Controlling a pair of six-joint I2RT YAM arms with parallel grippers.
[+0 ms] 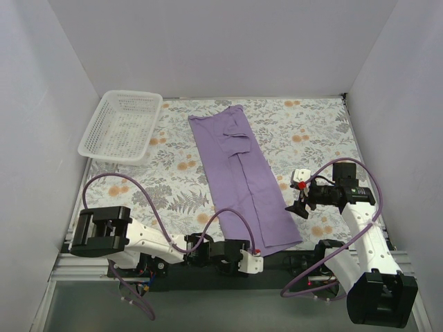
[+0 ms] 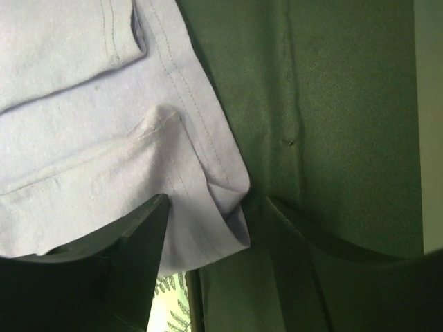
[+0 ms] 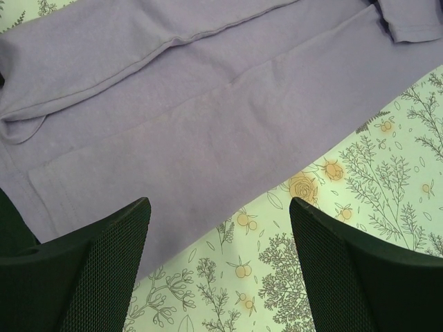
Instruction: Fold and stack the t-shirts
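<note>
1. Shows 1 purple t-shirt (image 1: 239,173) folded lengthwise into a long strip, lying flat on the floral tablecloth (image 1: 311,131) from the far middle to the near edge, with 1 sleeve turned in on top toward its far end.
2. Puts the left gripper (image 2: 214,204) low at the near edge, jaws parted around the strip's bunched near hem corner.
3. Finds the right gripper (image 3: 218,228) spread wide and holding nothing, hovering above the strip's right edge close to its near end.
4. Shows also 1 white mesh basket (image 1: 95,124) at the far left, well apart from the shirt.
</note>
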